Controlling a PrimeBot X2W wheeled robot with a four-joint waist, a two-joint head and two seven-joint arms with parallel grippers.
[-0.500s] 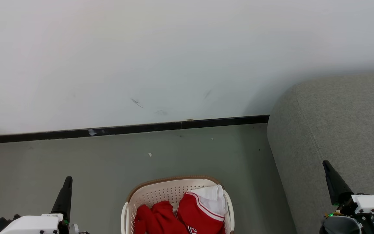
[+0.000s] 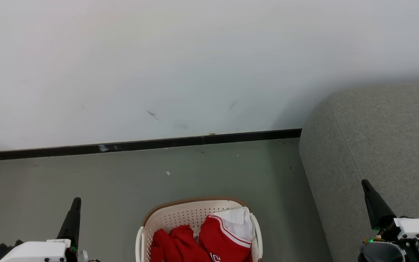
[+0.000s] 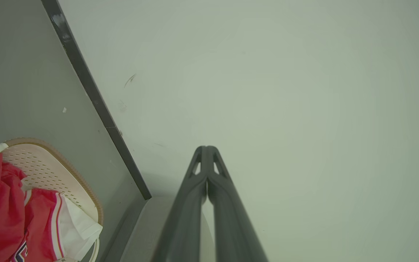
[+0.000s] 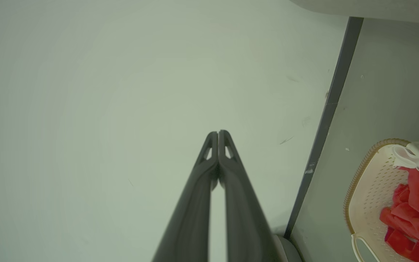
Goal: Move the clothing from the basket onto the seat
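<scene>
Bright, soft, even light. A faint shadow darkens the wall just beside the sofa. Wrist views dim at their corners; the left hand blurs near the lens.

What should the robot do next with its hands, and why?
Probably open the left gripper, ready to reach down for the clothing. The red clothing lies in the basket, none is on the visible part of the seat, and the left gripper and right gripper are both shut, holding nothing.
</scene>
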